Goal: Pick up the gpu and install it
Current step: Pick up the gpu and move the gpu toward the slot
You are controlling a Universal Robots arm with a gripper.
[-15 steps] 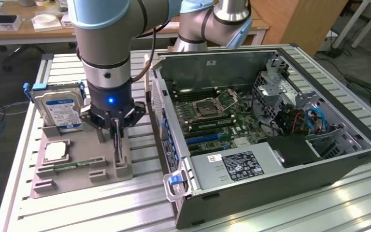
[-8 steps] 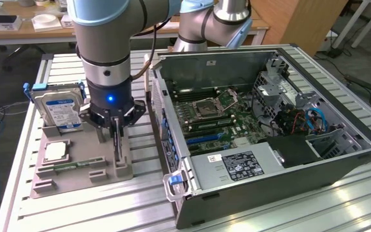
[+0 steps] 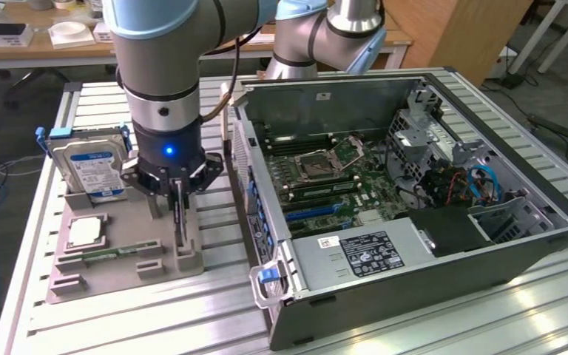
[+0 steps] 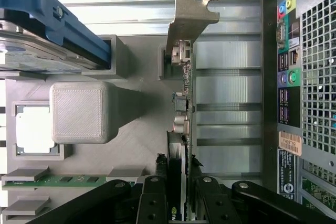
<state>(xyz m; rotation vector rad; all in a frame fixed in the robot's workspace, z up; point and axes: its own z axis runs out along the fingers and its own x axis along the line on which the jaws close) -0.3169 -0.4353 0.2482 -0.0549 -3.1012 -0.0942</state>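
Vertically, the hand (image 3: 178, 225) pinches the upright gpu (image 4: 182, 103).

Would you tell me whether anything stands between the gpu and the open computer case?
The gripper is shut on the gpu, upright in the grey holder. Only the rear wall stands between it and the motherboard; the case is open on top, so nothing visible blocks a path over that wall.

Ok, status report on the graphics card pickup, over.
Arm down, tool closed on graphics card. Card upright in gray rack slot. Beside it, hard drive stands apart in same rack; open computer case alongside.
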